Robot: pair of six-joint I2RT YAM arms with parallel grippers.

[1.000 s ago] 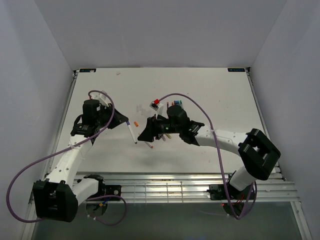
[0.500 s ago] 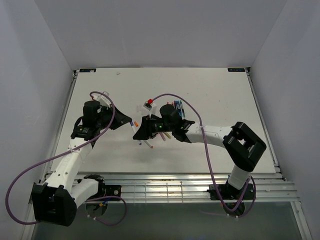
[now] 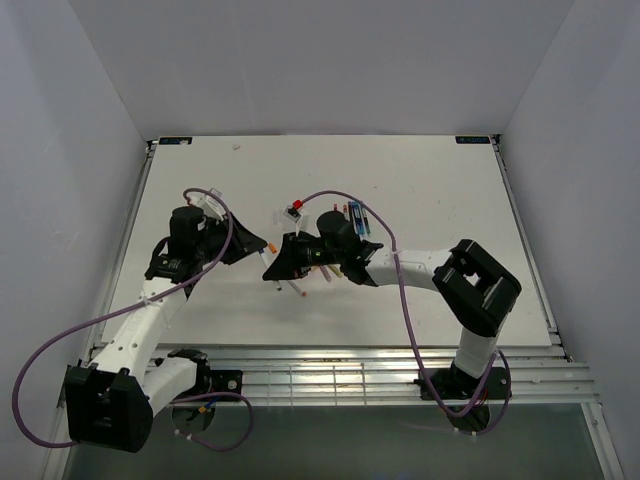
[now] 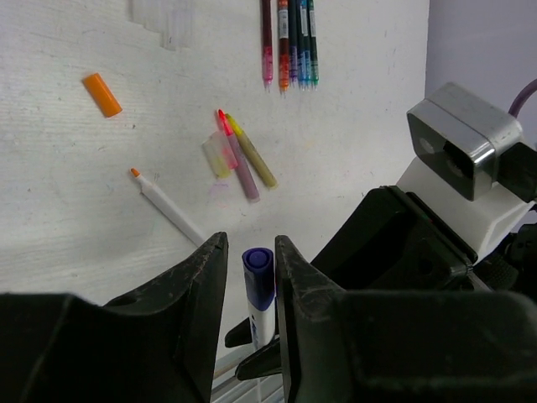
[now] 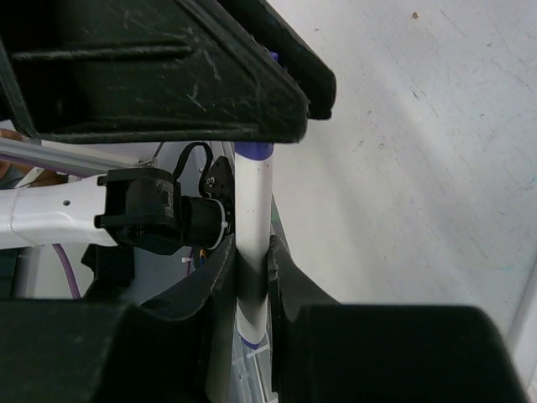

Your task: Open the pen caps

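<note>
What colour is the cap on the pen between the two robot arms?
The cap is dark blue, on a white pen; clearest in the left wrist view.

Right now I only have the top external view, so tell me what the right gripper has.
Observer: The right gripper is clamped on the white barrel of a pen.
Operator: Report the left one.
Observer: The left gripper flanks that pen's blue cap, a gap showing beside one finger.
Operator: Name any loose caps on the table.
Observer: One orange cap lies loose, apart from an uncapped white pen with an orange tip.
</note>
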